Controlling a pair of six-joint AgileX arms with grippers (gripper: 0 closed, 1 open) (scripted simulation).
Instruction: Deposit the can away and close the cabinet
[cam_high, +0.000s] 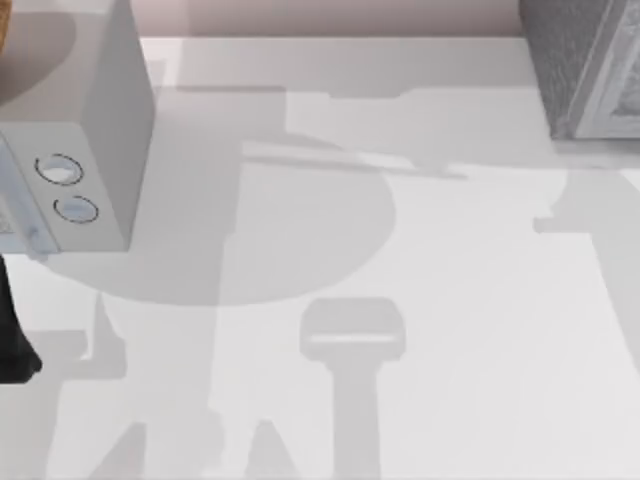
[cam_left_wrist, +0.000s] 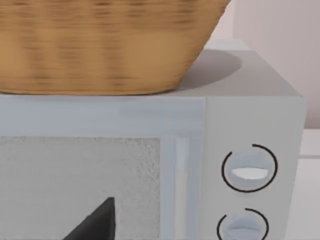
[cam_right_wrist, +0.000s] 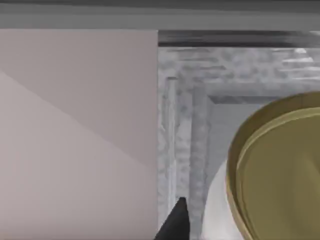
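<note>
The can (cam_right_wrist: 280, 170), white-sided with a gold rim, fills the near side of the right wrist view. My right gripper (cam_right_wrist: 220, 227) appears shut on it, with one dark fingertip (cam_right_wrist: 176, 222) beside its white wall. Just behind the can is the grey speckled cabinet (cam_right_wrist: 185, 125), whose inner frame is in sight. From above, the cabinet (cam_high: 585, 65) stands at the table's far right corner. My left arm (cam_high: 15, 340) is parked at the left edge, and the left gripper (cam_left_wrist: 95, 222) faces the microwave's door.
A white microwave (cam_high: 80, 130) with two round knobs (cam_left_wrist: 249, 169) stands at the far left. A wicker basket (cam_left_wrist: 100, 45) sits on top of it. The white table (cam_high: 450, 300) stretches between the microwave and the cabinet.
</note>
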